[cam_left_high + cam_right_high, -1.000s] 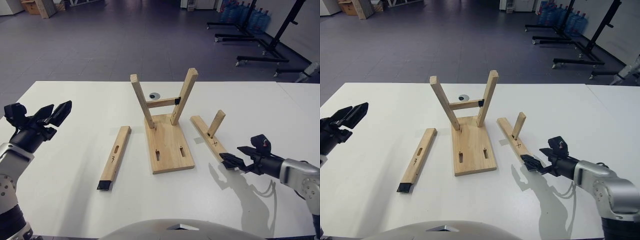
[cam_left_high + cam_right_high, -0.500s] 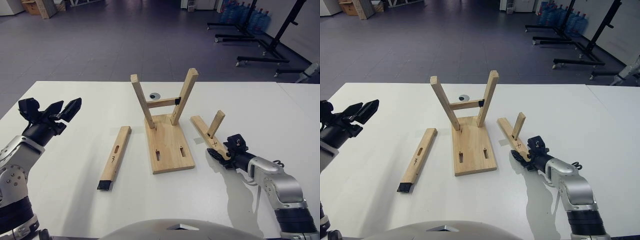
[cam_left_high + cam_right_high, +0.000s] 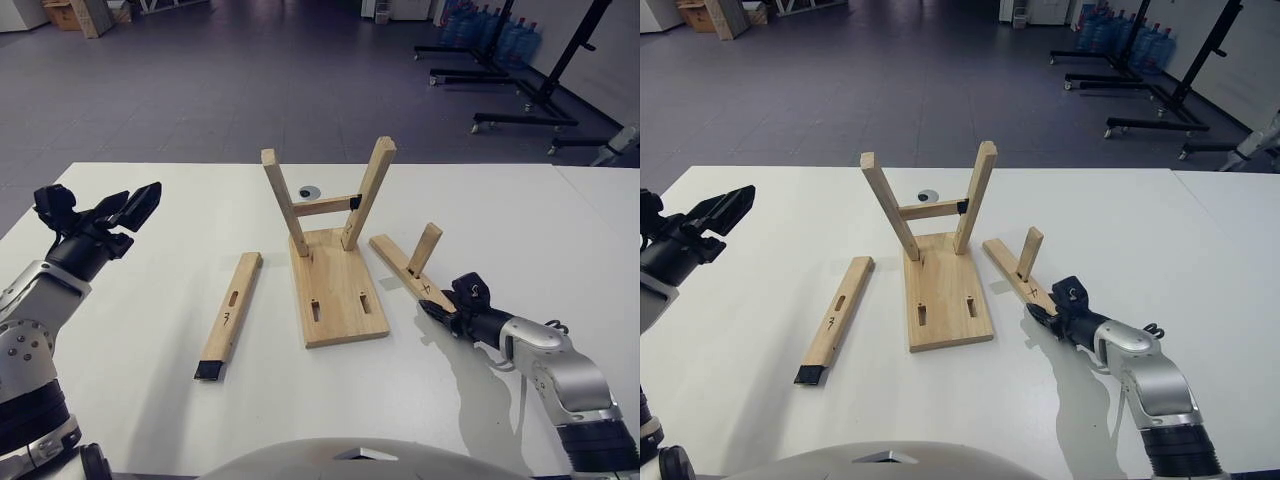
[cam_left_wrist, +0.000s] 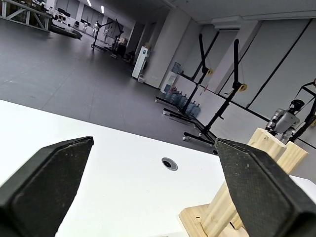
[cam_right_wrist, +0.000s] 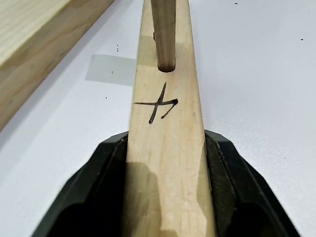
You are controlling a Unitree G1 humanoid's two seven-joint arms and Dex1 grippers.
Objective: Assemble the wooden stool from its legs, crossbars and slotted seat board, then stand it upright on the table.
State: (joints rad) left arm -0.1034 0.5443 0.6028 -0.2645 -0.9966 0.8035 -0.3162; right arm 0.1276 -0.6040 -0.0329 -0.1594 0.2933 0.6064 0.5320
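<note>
The white surface carries the seat board lying flat, with two upright legs standing in its far end. A loose leg lies left of the board. Just right of it, the right tool clamps the near end of a marked leg. Well left of the board, the left tool gapes wide, empty.

A white table is seen, with a small round grommet set into its top toward the far side. The slotted seat board is laid flat near the middle. To its left, apart from it, a loose leg is laid flat, with one slot cut in its upper face and a black cap fitted on its near end. To the board's right a second leg is laid at a slant, its far end just beside the board, with a short crossbar stuck in its slot.
</note>
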